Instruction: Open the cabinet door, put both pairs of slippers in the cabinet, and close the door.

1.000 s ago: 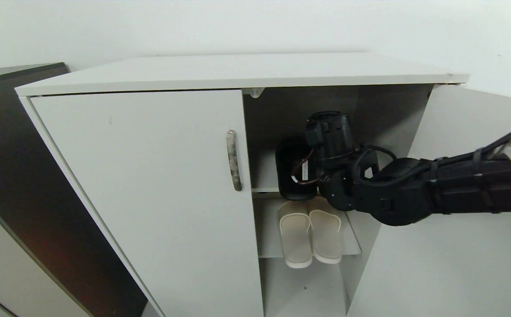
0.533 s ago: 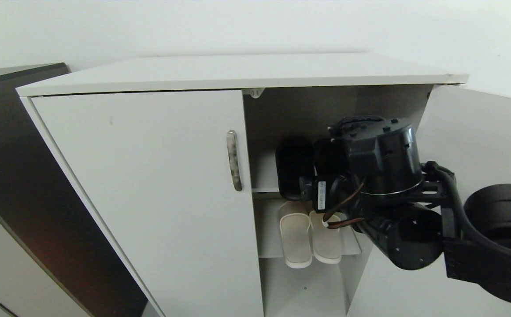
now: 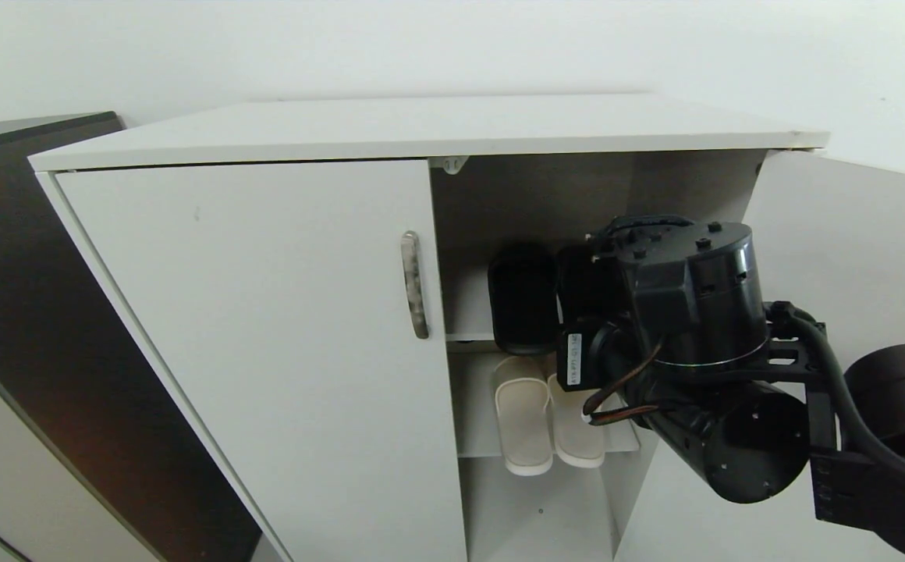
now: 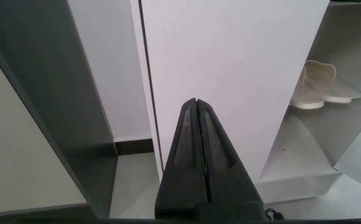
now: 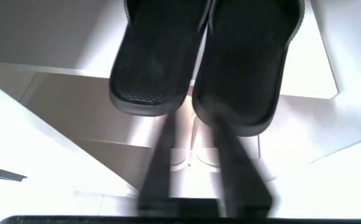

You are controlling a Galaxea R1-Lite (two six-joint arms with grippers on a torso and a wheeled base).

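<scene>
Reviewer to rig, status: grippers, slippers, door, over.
Left gripper shut, empty; right gripper nearly shut, empty. Black slippers on upper shelf, white slippers on shelf below. Right door open; right arm in the doorway.

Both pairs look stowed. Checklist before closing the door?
1. Black slippers on upper shelf: ok.
2. White slippers on lower shelf: ok, though the heels overhang its edge.
3. Right claw nearly shut and empty: ok.
4. Right door swing path clear: not ok, right arm sits before the opening.
5. Left claw shut, before the closed left door, off the path: ok.
</scene>
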